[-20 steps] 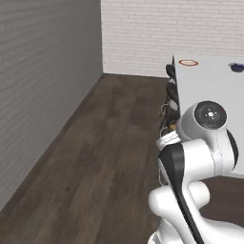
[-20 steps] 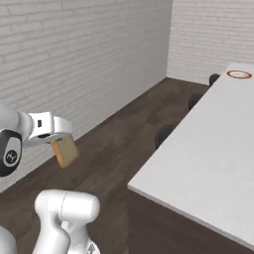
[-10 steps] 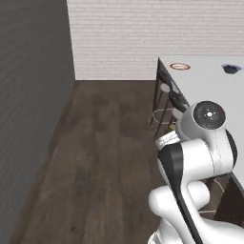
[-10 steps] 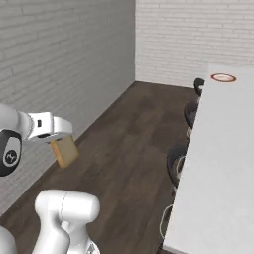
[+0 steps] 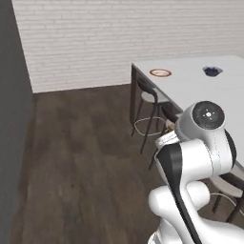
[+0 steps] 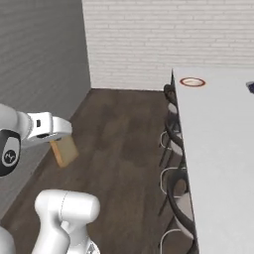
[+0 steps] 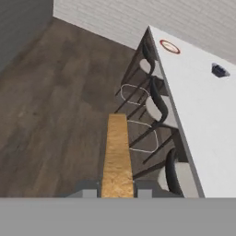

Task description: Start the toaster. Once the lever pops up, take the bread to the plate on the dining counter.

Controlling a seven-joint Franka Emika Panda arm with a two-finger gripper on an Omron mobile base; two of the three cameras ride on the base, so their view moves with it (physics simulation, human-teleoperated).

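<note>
Carrying step is under way. The gripper is grasping the bread, the two jaws pressing on its flat faces; the hand view is showing the slice edge-on, sticking out ahead of the fingers. In the right base view the bread is hanging below the gripper, out over the dark wood floor and well apart from the table.

The plate, red-rimmed, is sitting near the far end of the white table top, close to the edge that faces the floor. It is also showing in the left base view and in the hand view, far ahead of the bread. A small dark thing is lying further along the table; too small to tell what it is. Stools are standing in a row along the near side of the table.

Judgement: the toasting part looks done, since the slice is already in the grip and the table is in sight. What is left is the delivery.

Next move, as I read it: close the gap to the far end, staying clear of the stools, then reach the arm over the edge, bring the slice above the plate, turn it flat, lower it and let go.
</note>
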